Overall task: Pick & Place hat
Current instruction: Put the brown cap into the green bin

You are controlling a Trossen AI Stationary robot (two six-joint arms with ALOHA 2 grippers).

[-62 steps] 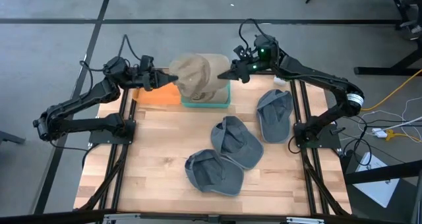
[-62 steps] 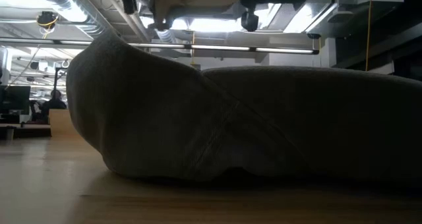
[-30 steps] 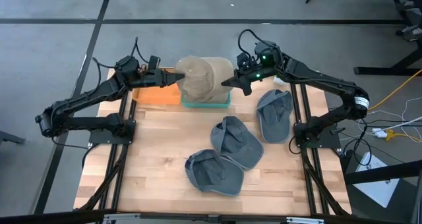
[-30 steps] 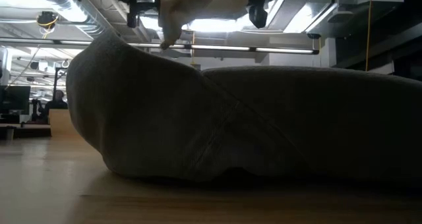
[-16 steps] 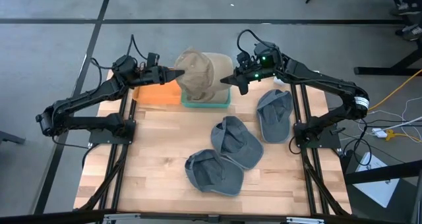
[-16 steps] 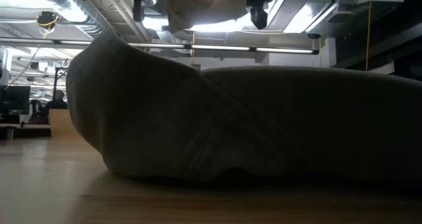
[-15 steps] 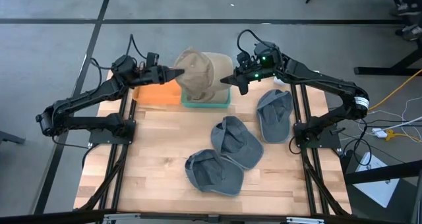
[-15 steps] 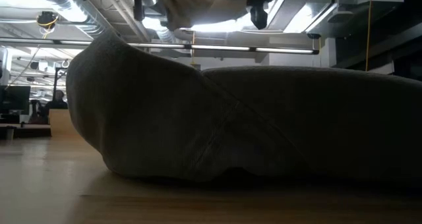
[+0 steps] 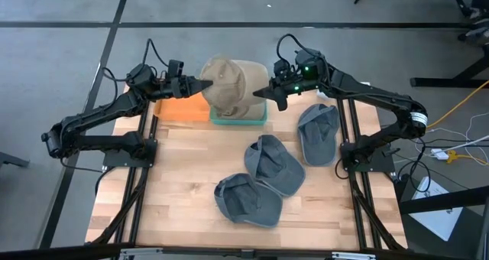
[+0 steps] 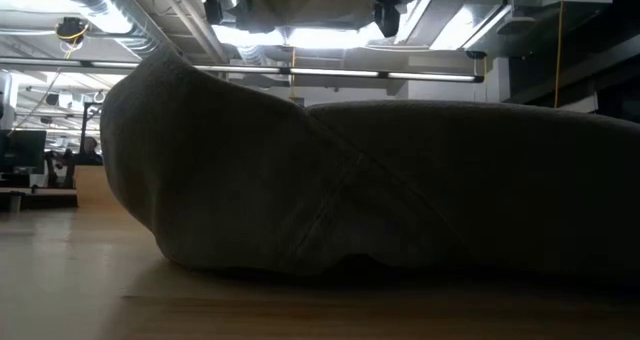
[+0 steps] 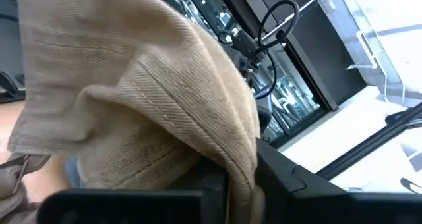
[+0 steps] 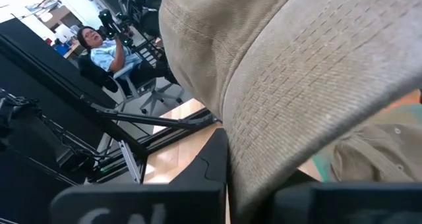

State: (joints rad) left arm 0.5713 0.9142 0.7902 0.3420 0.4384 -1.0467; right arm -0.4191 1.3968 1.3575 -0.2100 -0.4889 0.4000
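I've got the tan hat (image 9: 227,89) stretched between both grippers at 12 o'clock on the table, over the teal bin (image 9: 238,117). Left gripper (image 9: 200,85) is pinched on its 9 o'clock edge, right gripper (image 9: 258,92) clamped on the 3 o'clock edge. Looks like the place step: next I'd lower it squarely into the bin, then let go together.

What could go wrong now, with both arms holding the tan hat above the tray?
1. The left end effector pinches only the edge of the tan corduroy hat; the fabric may slip out.
2. The right end effector grips the opposite edge; pulling apart could stretch it.
3. If dropped, it could miss the teal tray and land on the orange pad.
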